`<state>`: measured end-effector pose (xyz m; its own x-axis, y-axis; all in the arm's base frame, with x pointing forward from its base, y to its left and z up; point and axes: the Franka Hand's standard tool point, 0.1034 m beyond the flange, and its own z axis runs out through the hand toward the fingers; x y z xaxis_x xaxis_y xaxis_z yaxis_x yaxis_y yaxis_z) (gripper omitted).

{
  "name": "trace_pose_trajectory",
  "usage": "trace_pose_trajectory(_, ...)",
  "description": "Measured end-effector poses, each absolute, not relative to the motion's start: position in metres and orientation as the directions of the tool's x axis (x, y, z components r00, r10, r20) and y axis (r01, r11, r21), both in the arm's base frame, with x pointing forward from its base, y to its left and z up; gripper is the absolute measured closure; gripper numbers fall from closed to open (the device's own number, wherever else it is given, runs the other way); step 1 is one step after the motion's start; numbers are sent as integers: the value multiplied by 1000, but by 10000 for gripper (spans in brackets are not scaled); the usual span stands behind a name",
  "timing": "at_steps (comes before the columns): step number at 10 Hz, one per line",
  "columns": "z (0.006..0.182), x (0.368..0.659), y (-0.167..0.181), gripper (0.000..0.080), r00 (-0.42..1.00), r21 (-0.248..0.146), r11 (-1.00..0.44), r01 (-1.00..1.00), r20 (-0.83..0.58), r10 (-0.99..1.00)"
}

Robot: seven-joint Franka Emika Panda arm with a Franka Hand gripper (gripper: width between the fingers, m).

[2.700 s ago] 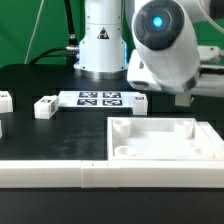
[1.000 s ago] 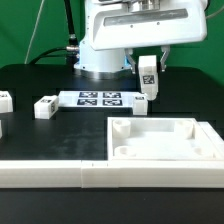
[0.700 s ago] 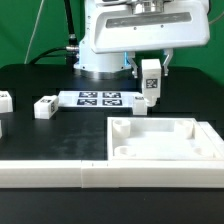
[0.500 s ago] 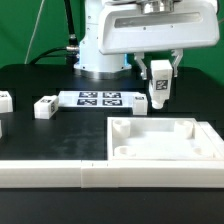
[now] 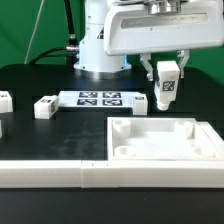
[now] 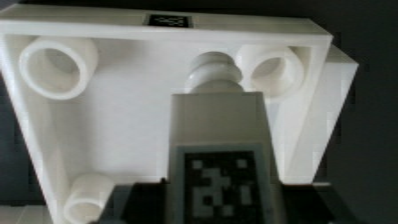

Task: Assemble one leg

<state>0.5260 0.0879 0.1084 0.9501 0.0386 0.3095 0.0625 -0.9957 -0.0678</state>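
Note:
My gripper point(image 5: 166, 74) is shut on a leg point(image 5: 166, 88), a small white block with a black-and-white tag, held upright in the air above the far right corner of the large white square panel point(image 5: 165, 150). In the wrist view the held leg point(image 6: 219, 120) fills the middle, its tag facing the camera, with the panel point(image 6: 107, 130) and three of its round corner sockets point(image 6: 63, 68) beneath it. Two more legs point(image 5: 44, 106) point(image 5: 4, 99) lie on the black table at the exterior view's left.
The marker board point(image 5: 98, 98) lies flat on the table in front of the robot base. A long white rail point(image 5: 60, 172) runs along the front edge. Another small white part shows at the far left edge point(image 5: 1, 128).
The gripper has carried the leg up and toward the exterior view's left, then back right from beside the marker board to over the panel's far right corner.

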Motion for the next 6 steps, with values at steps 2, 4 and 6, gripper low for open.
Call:
trace_pose_trajectory(2, 108, 557, 95, 509, 914, -66, -996, 67, 405, 35)
trace_pose_trajectory(4, 104, 579, 99, 509, 905, -70, -995, 67, 425, 31)
trace_pose_trajectory(6, 107, 591, 101, 509, 899, -74, -995, 67, 438, 28)
